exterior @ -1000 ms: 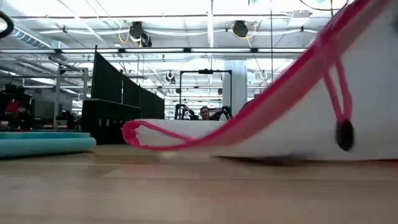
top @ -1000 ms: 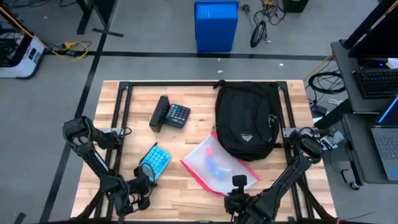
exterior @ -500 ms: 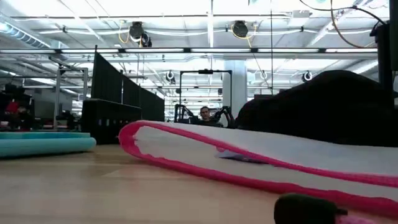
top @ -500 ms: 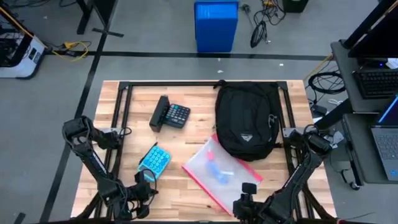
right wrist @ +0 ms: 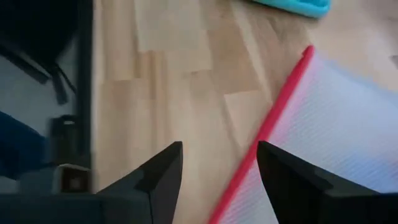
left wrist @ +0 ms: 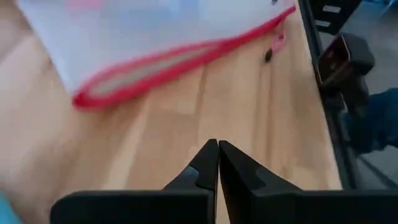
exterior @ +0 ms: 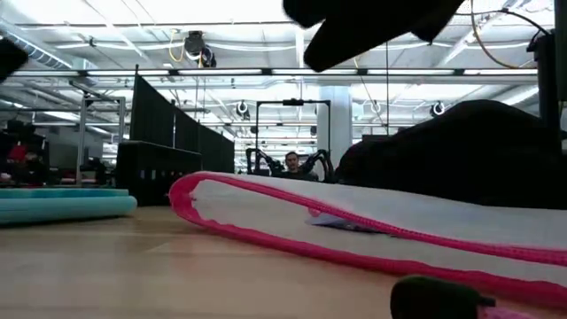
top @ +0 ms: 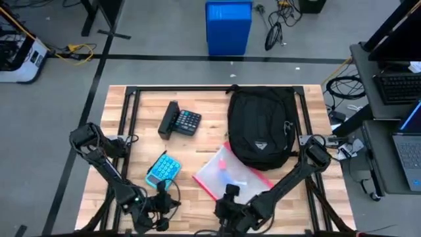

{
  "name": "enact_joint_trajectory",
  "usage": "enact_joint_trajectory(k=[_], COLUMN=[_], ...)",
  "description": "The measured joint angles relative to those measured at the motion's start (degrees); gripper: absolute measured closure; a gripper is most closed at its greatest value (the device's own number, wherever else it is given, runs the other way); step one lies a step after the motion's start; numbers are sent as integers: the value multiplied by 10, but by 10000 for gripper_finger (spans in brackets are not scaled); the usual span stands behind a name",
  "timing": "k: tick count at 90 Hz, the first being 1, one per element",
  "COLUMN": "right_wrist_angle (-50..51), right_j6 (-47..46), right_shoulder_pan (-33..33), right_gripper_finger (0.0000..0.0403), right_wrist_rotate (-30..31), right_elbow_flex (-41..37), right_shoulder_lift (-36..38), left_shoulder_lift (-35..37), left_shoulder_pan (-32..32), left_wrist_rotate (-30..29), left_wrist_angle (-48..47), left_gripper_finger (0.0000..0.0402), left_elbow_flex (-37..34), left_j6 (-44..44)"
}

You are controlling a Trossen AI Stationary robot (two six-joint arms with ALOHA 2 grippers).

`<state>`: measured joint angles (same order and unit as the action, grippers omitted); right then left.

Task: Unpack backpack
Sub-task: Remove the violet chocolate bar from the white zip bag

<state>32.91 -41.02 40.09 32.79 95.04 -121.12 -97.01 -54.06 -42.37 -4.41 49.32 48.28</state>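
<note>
The black backpack (top: 260, 125) lies flat on the table's far right part, logo patch up; it also shows in the low view (exterior: 469, 151). A clear pouch with a pink edge (top: 230, 174) lies flat on the wood in front of it (exterior: 354, 230). My right gripper (right wrist: 217, 168) is open above the bare wood at the pouch's near left edge (right wrist: 267, 130), touching nothing. My left gripper (left wrist: 217, 165) is shut, over the wood near the front edge, left of the pouch (left wrist: 174, 37).
A teal calculator (top: 163, 169) lies left of the pouch, and a black calculator (top: 181, 122) lies at the far middle. A black frame rail (top: 125, 131) runs around the table. Bare wood shows along the near edge.
The pouch's near end, raised steeply a second ago, has dropped and now lies flat on the table. My right gripper has moved along the near edge toward the table's left. My left gripper has drawn slightly toward the near edge.
</note>
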Motion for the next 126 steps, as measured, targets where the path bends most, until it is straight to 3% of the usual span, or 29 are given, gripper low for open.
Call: enact_joint_trajectory(k=[44,70,83,94,110,126], right_wrist_angle=[54,109,45,-19,12,6], right_j6=[25,-1,7,25,38,62], right_shoulder_pan=[-17,-42,-44,-39,-42,-46], right_gripper_finger=[175,211,238,239,215,198], right_wrist_rotate=[-26,-50,-91,-84,18,14], right_elbow_flex=[0,0,0,0,0,0], right_shoulder_lift=[-57,-63,-63,-63,-63,-63], left_shoulder_lift=[0,0,0,0,0,0], left_shoulder_pan=[34,47,56,58,57,57], left_wrist_rotate=[9,1,1,0,0,0], left_wrist_angle=[39,56,56,52,52,52], left_gripper_finger=[401,401,401,401,401,401], left_elbow_flex=[0,0,0,0,0,0], left_j6=[-11,-11,-11,-19,-38,-38])
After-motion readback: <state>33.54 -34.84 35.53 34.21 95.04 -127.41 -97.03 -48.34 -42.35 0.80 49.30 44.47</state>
